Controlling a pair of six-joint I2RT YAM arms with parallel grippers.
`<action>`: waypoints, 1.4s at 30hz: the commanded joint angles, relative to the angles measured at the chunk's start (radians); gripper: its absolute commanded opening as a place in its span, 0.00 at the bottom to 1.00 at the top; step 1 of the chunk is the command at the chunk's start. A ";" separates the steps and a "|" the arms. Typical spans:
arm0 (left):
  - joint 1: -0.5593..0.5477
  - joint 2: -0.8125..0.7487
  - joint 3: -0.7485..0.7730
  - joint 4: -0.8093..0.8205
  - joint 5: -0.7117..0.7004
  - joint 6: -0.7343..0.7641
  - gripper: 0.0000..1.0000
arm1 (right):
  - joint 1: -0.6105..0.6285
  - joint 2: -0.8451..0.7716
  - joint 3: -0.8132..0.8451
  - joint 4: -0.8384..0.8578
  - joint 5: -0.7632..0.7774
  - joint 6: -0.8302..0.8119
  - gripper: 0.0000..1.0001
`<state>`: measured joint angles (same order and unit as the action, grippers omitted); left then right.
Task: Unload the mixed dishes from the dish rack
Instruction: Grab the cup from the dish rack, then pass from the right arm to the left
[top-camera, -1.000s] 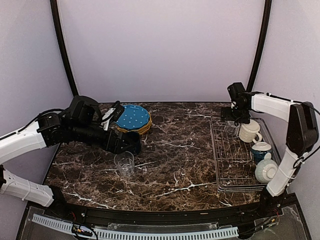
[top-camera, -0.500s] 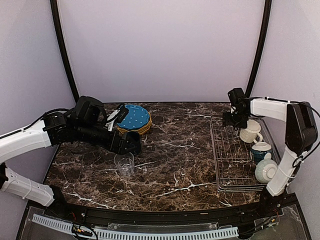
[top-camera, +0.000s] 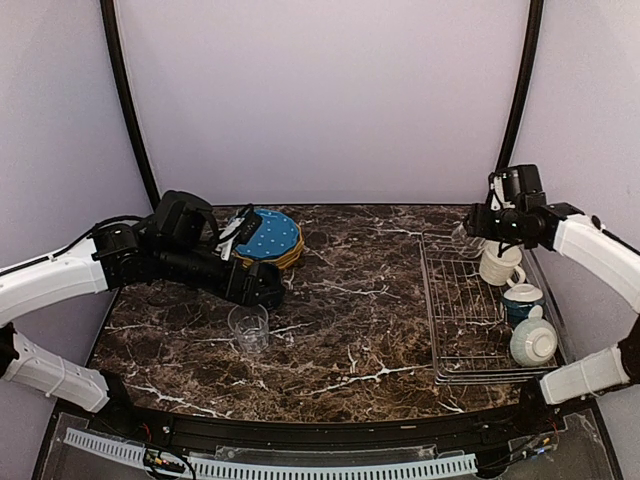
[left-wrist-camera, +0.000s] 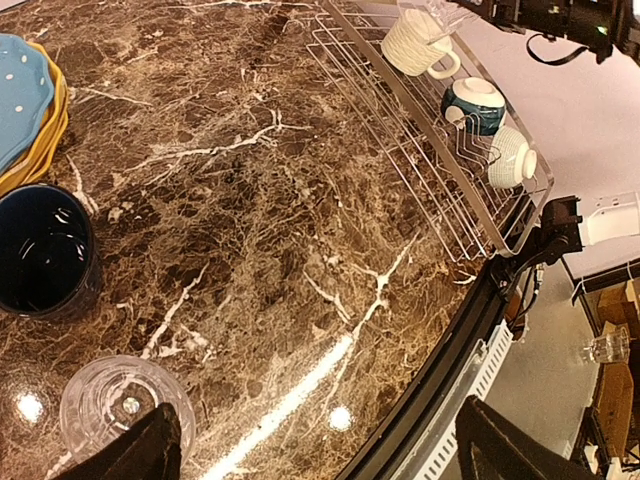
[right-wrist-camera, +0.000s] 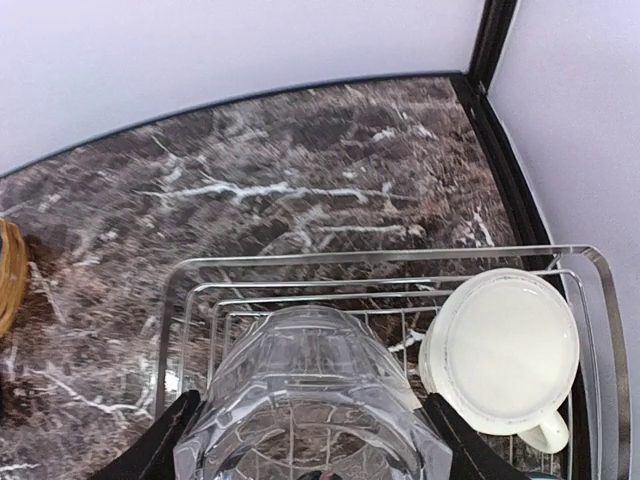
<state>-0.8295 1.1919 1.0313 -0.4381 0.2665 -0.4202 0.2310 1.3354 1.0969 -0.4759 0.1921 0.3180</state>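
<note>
The right gripper (right-wrist-camera: 312, 437) pinches the clear glass tumbler (right-wrist-camera: 300, 365) over the far end of the dish rack (right-wrist-camera: 370, 257), beside the cream mug (right-wrist-camera: 510, 345); slick glass could slip and shatter. The left gripper (left-wrist-camera: 320, 445) hangs wide open

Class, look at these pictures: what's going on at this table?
Two arms are unloading a dish rack. The right gripper holds a glass tumbler at the rack's far end; a cream mug, teal bowl and pale bowl sit inside. The open left gripper hovers near a dark blue cup, a second tumbler and stacked plates on the table.
</note>
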 joint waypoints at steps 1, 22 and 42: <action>-0.006 0.008 0.019 0.062 0.055 -0.028 0.95 | -0.003 -0.200 -0.164 0.226 -0.196 0.035 0.26; -0.003 0.047 -0.199 1.007 0.322 -0.421 0.94 | 0.474 -0.070 -0.413 1.459 -0.800 0.531 0.00; -0.003 0.159 -0.272 1.329 0.411 -0.640 0.28 | 0.611 0.256 -0.297 1.672 -0.823 0.591 0.05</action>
<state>-0.8295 1.3560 0.7532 0.8730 0.6559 -1.0626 0.8322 1.6024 0.7769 1.1252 -0.6174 0.9035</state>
